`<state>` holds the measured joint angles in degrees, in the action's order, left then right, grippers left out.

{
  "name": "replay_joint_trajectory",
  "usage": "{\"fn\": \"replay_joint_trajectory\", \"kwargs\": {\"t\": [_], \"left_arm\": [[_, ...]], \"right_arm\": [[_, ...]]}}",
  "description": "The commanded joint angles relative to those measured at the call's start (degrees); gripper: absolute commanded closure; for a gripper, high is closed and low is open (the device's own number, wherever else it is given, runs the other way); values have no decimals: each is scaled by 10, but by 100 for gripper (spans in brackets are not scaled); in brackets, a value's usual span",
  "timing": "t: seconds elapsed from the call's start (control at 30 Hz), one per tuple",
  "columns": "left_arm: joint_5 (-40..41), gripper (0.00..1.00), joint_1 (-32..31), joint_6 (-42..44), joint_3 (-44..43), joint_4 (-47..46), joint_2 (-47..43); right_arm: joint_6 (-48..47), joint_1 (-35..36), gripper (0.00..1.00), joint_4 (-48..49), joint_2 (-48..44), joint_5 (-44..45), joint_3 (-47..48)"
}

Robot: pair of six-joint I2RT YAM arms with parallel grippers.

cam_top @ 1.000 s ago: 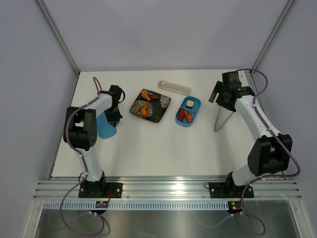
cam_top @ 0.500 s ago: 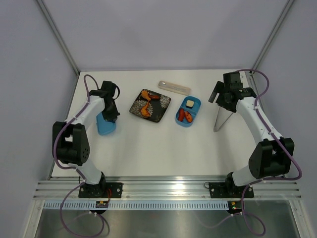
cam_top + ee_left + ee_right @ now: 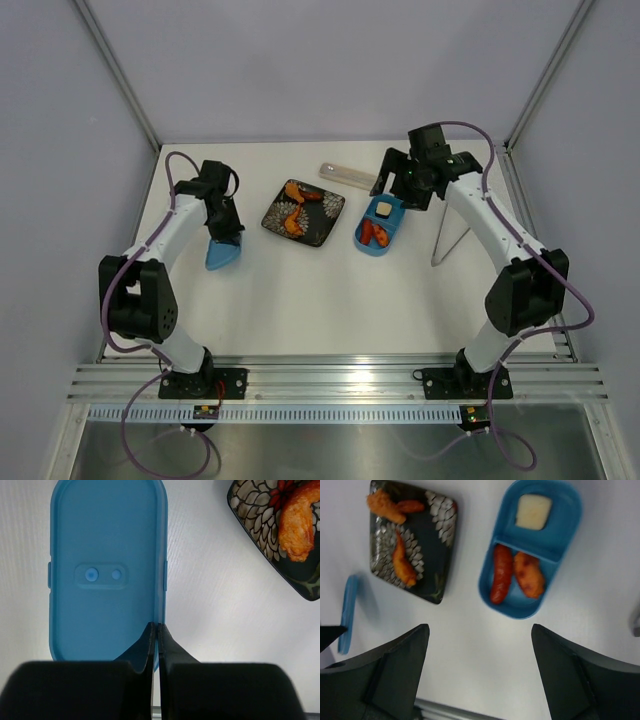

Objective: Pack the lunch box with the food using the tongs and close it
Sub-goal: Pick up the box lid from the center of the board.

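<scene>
The light-blue lunch box (image 3: 392, 210) stands open at centre right. Its food is a beige block (image 3: 533, 511), a red sausage (image 3: 501, 573) and an orange piece (image 3: 529, 574). More orange food (image 3: 293, 222) lies on the black plate (image 3: 318, 232). My right gripper (image 3: 480, 630) hangs open above the lunch box (image 3: 487, 587), holding nothing. My left gripper (image 3: 157, 627) is shut on the right rim of the blue lid (image 3: 107, 575), which looks tilted at the left (image 3: 222, 255). The silver tongs (image 3: 449, 240) lie free on the table, right of the box.
A long translucent case (image 3: 352, 177) lies behind the plate and box. The black patterned plate (image 3: 260, 535) sits just right of the lid. The cell's frame posts and side walls bound the table at left and right.
My right arm has swung left, from over the tongs to above the lunch box. My left gripper has lifted the lid higher by its rim.
</scene>
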<state>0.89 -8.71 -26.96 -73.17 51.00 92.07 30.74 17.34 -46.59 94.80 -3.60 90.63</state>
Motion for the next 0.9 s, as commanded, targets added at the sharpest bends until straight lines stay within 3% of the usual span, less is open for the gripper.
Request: {"fn": "replay_joint_trajectory", "kwargs": {"t": [0.0, 0.17, 0.47, 0.63, 0.87], "left_arm": [[-28, 100, -2, 8, -29, -5, -29], [-35, 100, -2, 12, -20, -5, -36], [-48, 100, -4, 9, 7, -5, -67], [-50, 100, -4, 10, 13, -8, -72], [-53, 100, -4, 9, 20, -12, -77]], "right_arm": [[55, 36, 9, -10, 35, -93, 42], [69, 65, 10, -10, 78, -117, 88], [104, 74, 9, 3, 93, -157, 87], [248, 96, 11, 96, 143, -277, 55], [355, 140, 12, 144, 245, -370, 120]]}}
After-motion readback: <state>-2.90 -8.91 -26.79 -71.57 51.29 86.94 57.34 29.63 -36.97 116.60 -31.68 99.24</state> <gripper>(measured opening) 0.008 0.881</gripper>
